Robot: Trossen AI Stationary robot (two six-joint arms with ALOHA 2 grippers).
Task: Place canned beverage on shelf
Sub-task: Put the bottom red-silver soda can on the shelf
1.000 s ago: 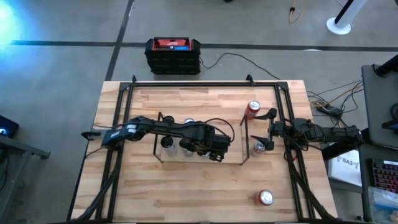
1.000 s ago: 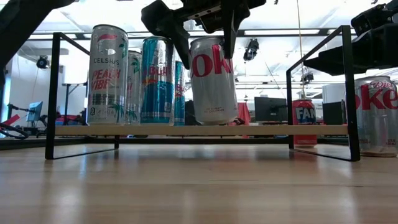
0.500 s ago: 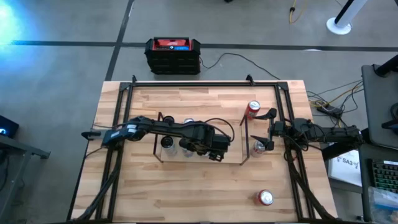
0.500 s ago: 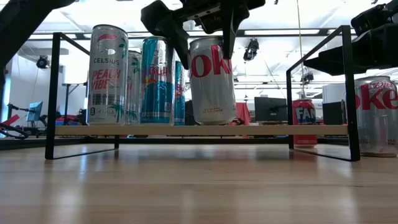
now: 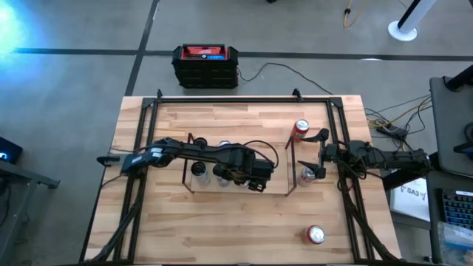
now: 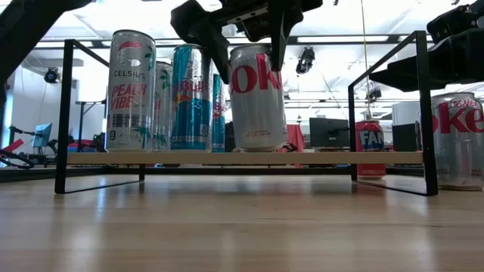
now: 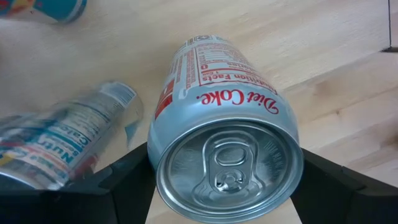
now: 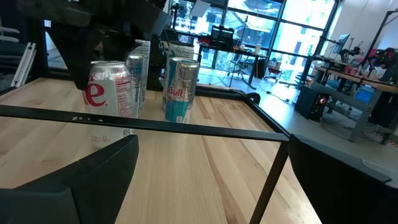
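While the left gripper [image 6: 243,47] clamps the Diet Coke can [image 6: 258,98] apparently resting on the shelf [image 6: 242,157], four cans [image 6: 162,91] crowd beside.

We see a grey concrete floor [image 5: 74,81] crossed by dark lines, a black-and-red box [image 5: 205,66] with a cable behind the light wooden tabletop [image 5: 222,222], tall glazed windows [image 8: 261,31], bright ceiling strip lights [image 6: 333,38], and desks with monitors [image 6: 327,132].
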